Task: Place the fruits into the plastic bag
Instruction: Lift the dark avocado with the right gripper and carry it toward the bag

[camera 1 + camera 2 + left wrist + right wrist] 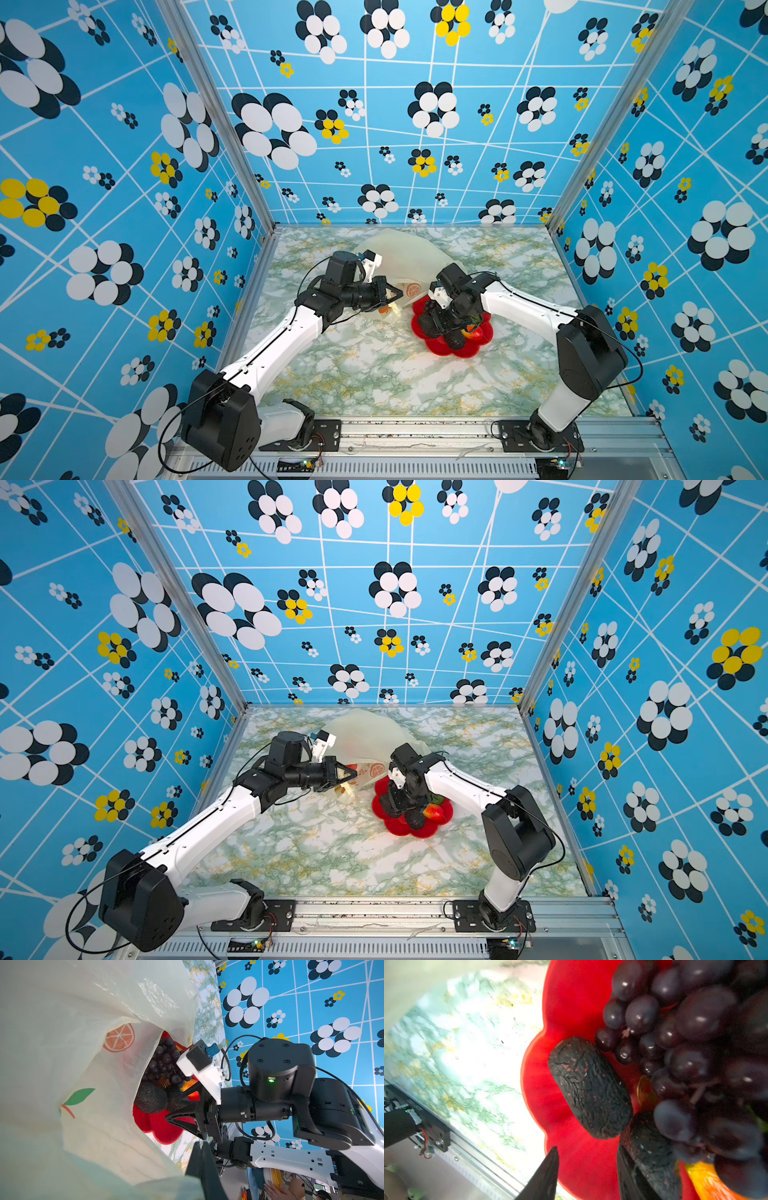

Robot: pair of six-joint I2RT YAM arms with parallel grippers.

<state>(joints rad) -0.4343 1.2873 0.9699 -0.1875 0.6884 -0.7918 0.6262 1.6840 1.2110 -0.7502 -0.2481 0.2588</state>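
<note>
**INSPECTION: BAG HELD AT ITS MOUTH, FRUIT ON THE PLATE**

1. Green-and-white marble-patterned tabletop (374, 374): carries every item below.

2. Thin, crinkly, translucent cream-white plastic bag (401, 253) with orange fruit prints: lies at 12 o'clock from the table's centre in both top views. Its mouth faces 5 o'clock and ends just beside the plate's rim.

3. Red flower-shaped plate (440, 351): sits just to 3 o'clock of the table's centre.

4. My left gripper (395, 296): stands at 10 o'clock from the plate. Its jaws are pressed together, pinching the bag's edge at the mouth.

5. My right gripper (587, 1148): hangs low over the plate with its jaws spread. Bare red plate shows between the fingertips in the right wrist view, and nothing is gripped.

6. Dark purple glossy grape bunch (695, 1043): rests at the plate's 11 o'clock.

7. Black bumpy pieces (589, 1088), two of them: one lies at the plate's 9 o'clock. The other lies near 6 o'clock, right beside one of my right fingers; contact I cannot confirm.

8. Red-orange fruit (473, 332): lies at the plate's 4 o'clock.

The fruits listed all lie on the plate, outside the bag.
</note>
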